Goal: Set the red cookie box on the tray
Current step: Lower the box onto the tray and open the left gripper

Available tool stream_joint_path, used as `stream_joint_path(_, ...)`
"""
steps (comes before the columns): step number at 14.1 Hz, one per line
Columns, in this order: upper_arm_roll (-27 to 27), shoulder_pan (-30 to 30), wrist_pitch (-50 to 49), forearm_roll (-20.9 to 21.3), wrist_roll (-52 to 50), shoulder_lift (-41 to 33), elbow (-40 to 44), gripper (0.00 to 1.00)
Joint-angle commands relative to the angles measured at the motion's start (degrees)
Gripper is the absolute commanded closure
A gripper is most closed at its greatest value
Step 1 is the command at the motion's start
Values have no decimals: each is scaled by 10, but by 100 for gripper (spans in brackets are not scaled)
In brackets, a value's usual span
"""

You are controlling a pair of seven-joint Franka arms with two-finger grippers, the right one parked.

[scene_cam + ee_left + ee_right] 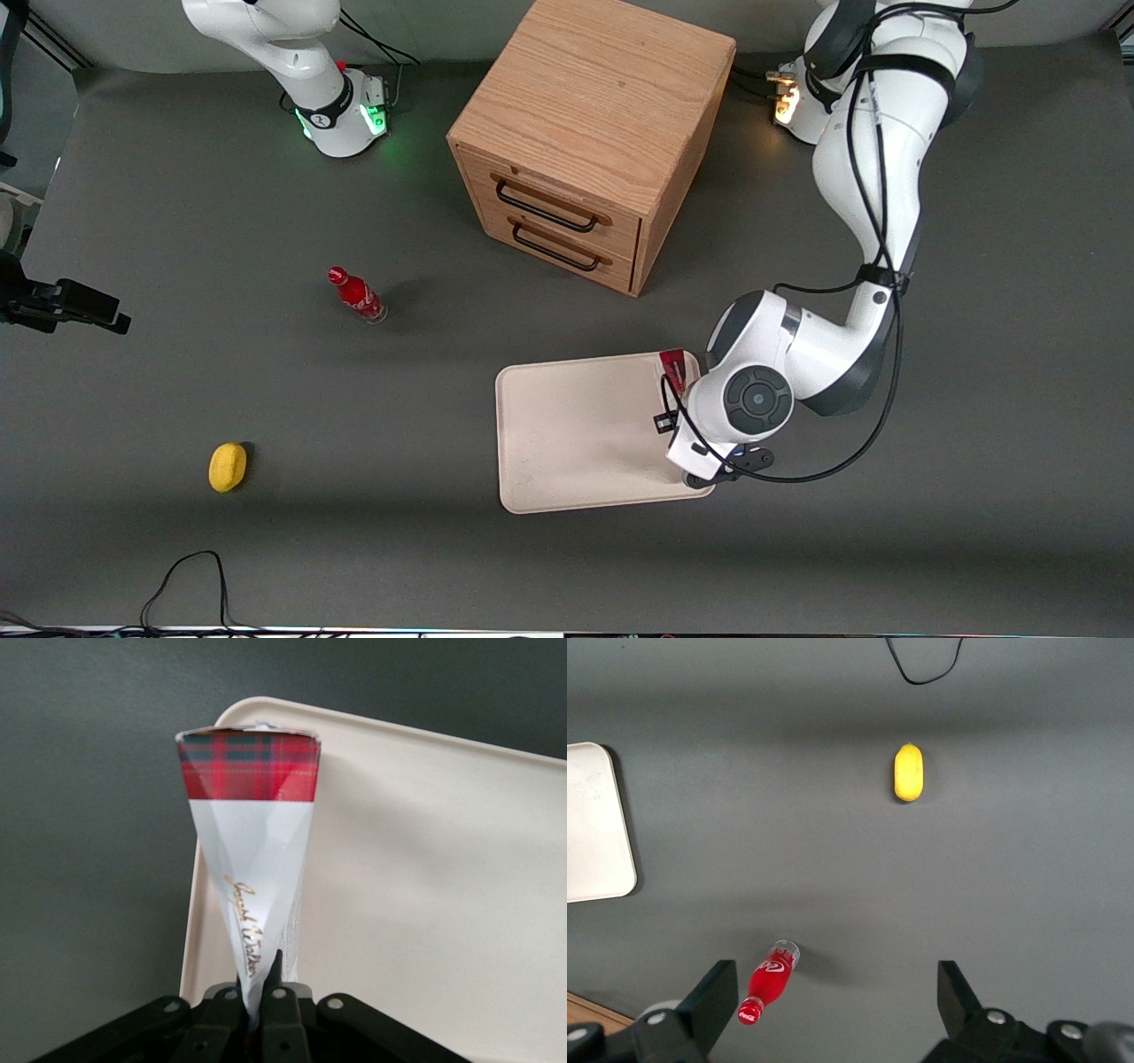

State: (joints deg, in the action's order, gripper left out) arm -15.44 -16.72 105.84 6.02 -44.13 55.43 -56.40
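Lemon (228, 467) aside, our tool (259, 1003) is pinched shut on the box (252, 859), hanging over the tray's (567, 425) rim. Release now and it may tip onto the desk (266, 399).

- The left arm reaches out from its base, elbow bent, wrist turned downward.
- Its gripper (260, 992) hangs low under the wrist, jaws clamped on the red cookie box (252, 859).

Tool (678, 416) above tray (567, 425) edge, red cookie box (673, 368) end showing beside the arm
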Motion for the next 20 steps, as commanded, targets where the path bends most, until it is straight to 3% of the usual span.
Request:
stream_joint_path(1, 5, -9, 2, 11, 14, 15, 24, 100)
stream_joint_path(9, 4, -9, 1, 19, 28, 16, 13, 100)
stream_joint_path(10, 4, -9, 1, 19, 27, 16, 12, 57)
stream_joint_path(11, 4, -9, 0, 20, 27, 13, 11, 2)
stream_joint_path(16, 4, 4, -19, 21, 38, -8, 9, 0)
stream_joint_path(20, 1, 17, -122, 20, 62, -75, -1, 0)
